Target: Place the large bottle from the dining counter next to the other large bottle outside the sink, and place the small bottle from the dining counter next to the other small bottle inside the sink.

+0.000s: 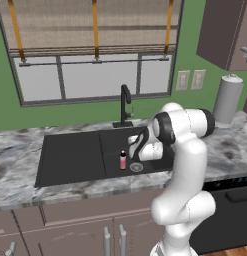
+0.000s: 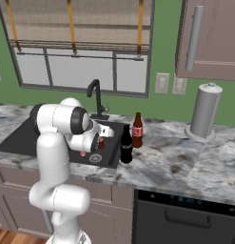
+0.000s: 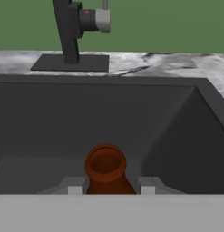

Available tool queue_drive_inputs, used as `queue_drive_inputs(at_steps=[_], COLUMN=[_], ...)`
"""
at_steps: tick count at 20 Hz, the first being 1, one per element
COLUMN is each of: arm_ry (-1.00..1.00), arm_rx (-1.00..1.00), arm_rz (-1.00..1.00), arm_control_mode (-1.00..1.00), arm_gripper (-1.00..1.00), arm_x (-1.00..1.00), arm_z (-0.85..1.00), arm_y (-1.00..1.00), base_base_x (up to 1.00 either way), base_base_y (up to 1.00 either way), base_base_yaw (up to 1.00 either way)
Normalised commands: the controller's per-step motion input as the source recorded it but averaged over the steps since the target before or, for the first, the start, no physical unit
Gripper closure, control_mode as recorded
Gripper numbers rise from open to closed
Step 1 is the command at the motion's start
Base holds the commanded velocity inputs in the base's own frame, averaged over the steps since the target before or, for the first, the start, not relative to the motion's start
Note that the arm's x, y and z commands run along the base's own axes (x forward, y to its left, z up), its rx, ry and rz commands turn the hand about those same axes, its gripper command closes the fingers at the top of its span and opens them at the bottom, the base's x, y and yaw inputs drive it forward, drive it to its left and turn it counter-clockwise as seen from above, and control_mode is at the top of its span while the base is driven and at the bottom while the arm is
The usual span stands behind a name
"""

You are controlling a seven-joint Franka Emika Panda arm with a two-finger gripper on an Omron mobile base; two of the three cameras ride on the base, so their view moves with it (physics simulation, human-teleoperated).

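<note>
In the hand view a small brown bottle [image 3: 105,165] stands upright between my fingertips [image 3: 147,186], its open mouth facing the camera. My gripper [image 3: 109,186] is shut on it, low inside the dark sink [image 3: 131,113]. From the right base view the gripper [image 2: 101,139] hangs over the sink's right end with the reddish bottle [image 2: 101,143] under it. Another small bottle, pink [image 1: 123,160], stands on the sink floor just left of the gripper [image 1: 136,149]. Two large bottles, a dark one [image 2: 126,145] and a red-brown one [image 2: 137,131], stand together on the counter right of the sink.
A black faucet [image 1: 125,106] rises behind the sink [image 1: 70,160]. The drain [image 1: 136,167] lies close to the pink bottle. A grey paper towel roll [image 2: 204,112] stands on the marble counter [image 2: 185,162] at the right, under a wall cabinet [image 2: 209,38].
</note>
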Motion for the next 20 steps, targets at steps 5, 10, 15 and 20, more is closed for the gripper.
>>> queue_drive_inputs(at_steps=[5,10,15,20], arm_ry=[0.0,-0.01,-0.02,-0.02], arm_rx=[0.0,0.0,0.0,0.0], arm_rz=[0.0,0.0,0.0,0.0], arm_control_mode=[-1.0,-1.0,-1.0,-1.0], arm_gripper=[1.0,1.0,1.0,1.0], arm_x=[0.01,0.0,0.0,0.0], arm_z=[-0.22,-0.19,-0.16,-0.17], arm_y=[0.02,0.0,0.0,0.0], base_base_x=[0.0,0.0,0.0,0.0], base_base_y=[0.0,0.0,0.0,0.0], base_base_yaw=[0.0,0.0,0.0,0.0])
